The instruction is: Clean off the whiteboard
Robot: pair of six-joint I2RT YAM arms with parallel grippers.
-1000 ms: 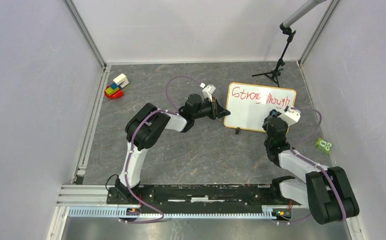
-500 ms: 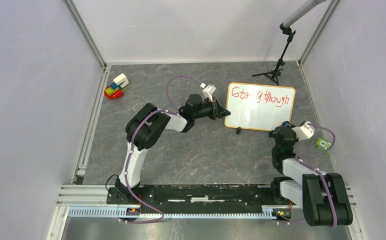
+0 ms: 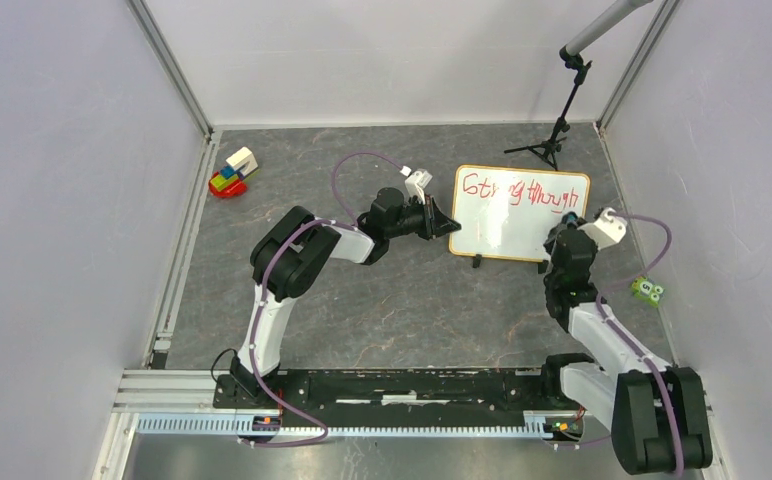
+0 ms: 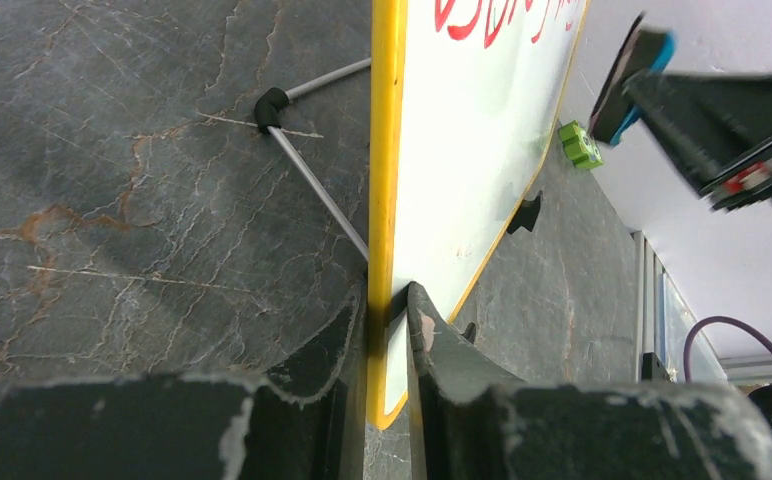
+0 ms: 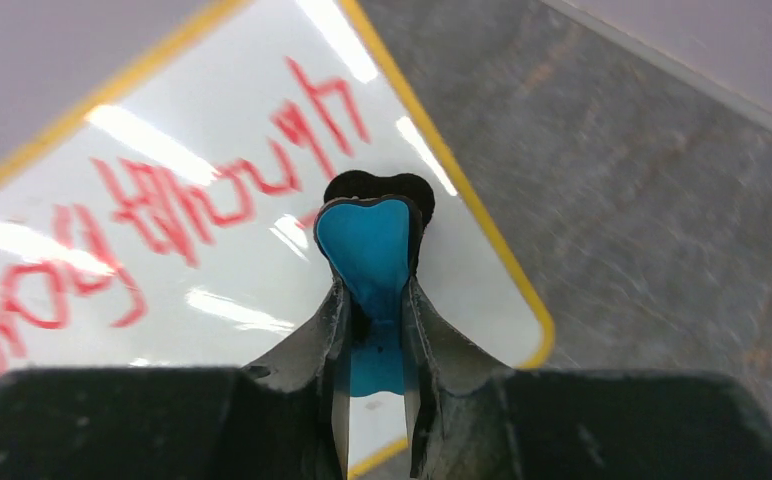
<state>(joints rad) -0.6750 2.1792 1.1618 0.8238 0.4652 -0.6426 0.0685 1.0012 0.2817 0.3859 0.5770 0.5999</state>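
Note:
The whiteboard [image 3: 517,215] stands propped on the grey table, with red handwriting along its top edge; it also shows in the left wrist view [image 4: 482,150] and the right wrist view [image 5: 212,230]. My left gripper [image 3: 449,225] is shut on the board's left frame edge [image 4: 384,320]. My right gripper [image 3: 565,238] is shut on the blue eraser [image 5: 367,250], which has a black pad, and holds it in front of the board's lower right part, just below the writing. In the left wrist view the eraser [image 4: 637,75] shows in front of the board's face.
A black tripod stand [image 3: 552,140] is behind the board. A green block [image 3: 647,290] lies right of the right arm. A toy of coloured blocks [image 3: 232,172] sits at the far left. The board's wire legs [image 4: 302,170] rest on the table.
My right arm pulled back off the board toward the near right, then swung up again to the board's lower right corner. The left gripper and board have stayed put.

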